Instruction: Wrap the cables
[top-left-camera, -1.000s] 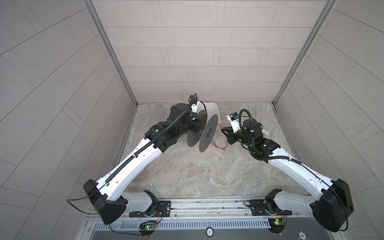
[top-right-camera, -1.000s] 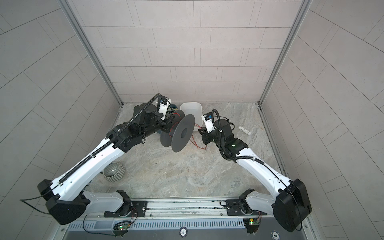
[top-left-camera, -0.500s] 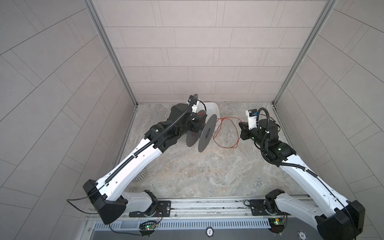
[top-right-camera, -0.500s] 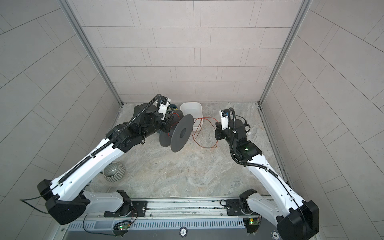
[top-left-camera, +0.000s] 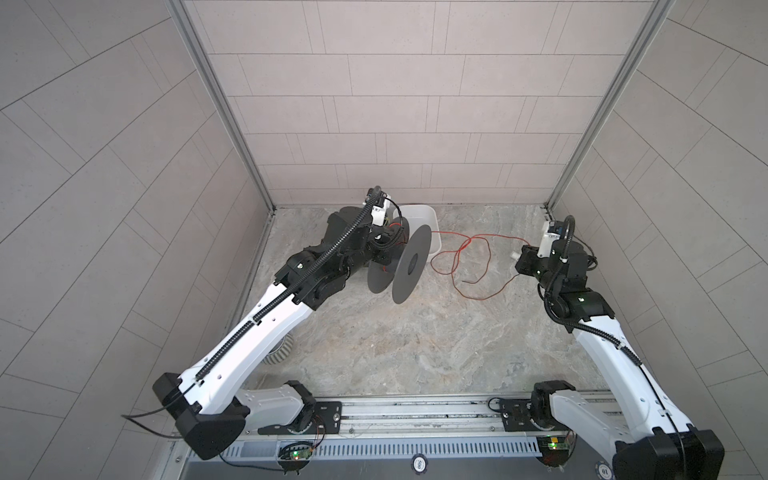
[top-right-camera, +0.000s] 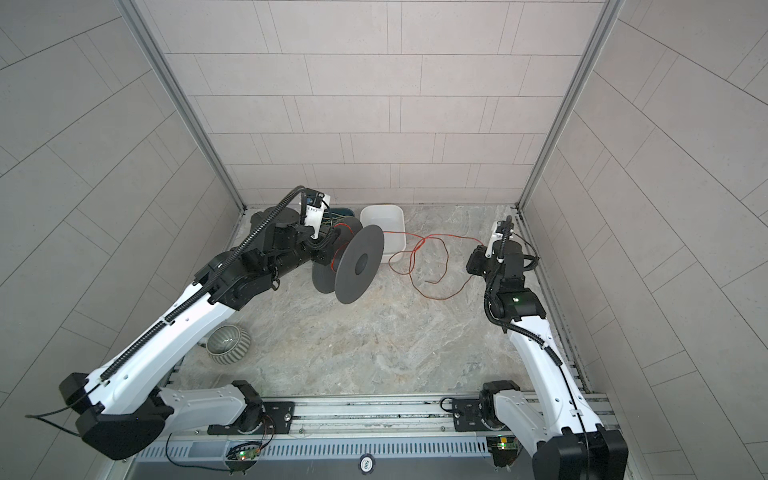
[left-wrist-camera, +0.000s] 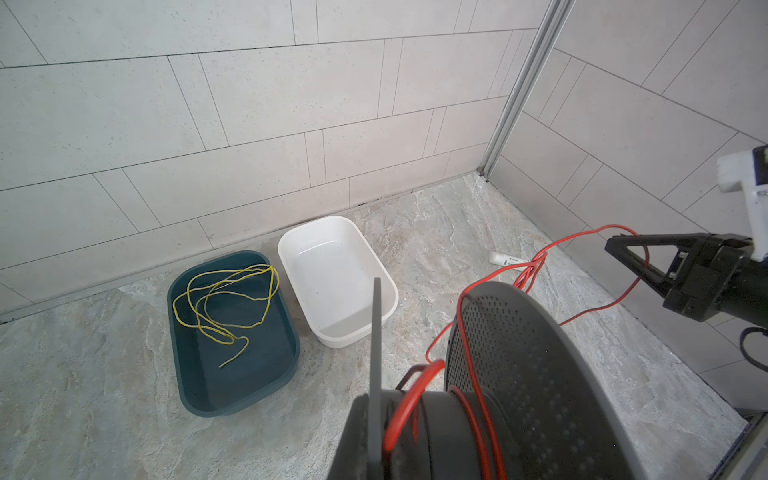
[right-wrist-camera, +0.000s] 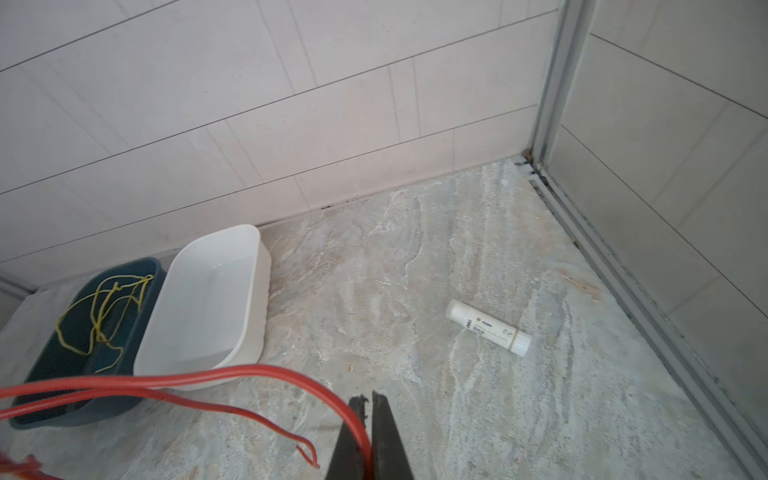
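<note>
base rail (top-left-camera: 415, 411): nearest the onlooker; both arms rise from it.
ribbed bowl (top-right-camera: 228, 344): on the floor beside the left arm, well apart from the wire.
open floor (top-left-camera: 395, 353): bare marbled slab between rail and spool. This is the widest room for moving.
spool (top-left-camera: 409, 264): grey, two flanges, carried tilted off the floor at the tip of the left arm, with a few red turns on its hub.
left gripper (top-right-camera: 323, 252): fingers hidden behind the spool; closed, and apparently clamped on it.
red-orange wire (right-wrist-camera: 249, 369): leaves the hub, falls in loose loops on the floor between spool and right arm, then rises to the right gripper.
handling (judged): very light, limp and thin, so likely to slip, kink or snag on a flange. Pinch squarely across one strand, on the slack toward the spool, under light tension.
right gripper (right-wrist-camera: 371, 405): jaws pressed together on the wire.
right wall rail (right-wrist-camera: 623, 257): just beside the right arm; little room farther that way.
white tube (right-wrist-camera: 488, 328): lying loose on the floor near that gripper.
white tray (left-wrist-camera: 338, 218): holds nothing, just beyond the spool; the wire passes its rim.
teal tray (left-wrist-camera: 169, 299): beside the white one, holding the yellow wire (left-wrist-camera: 210, 331).
back wall (top-left-camera: 395, 166): closes the far side just beyond both trays.
</note>
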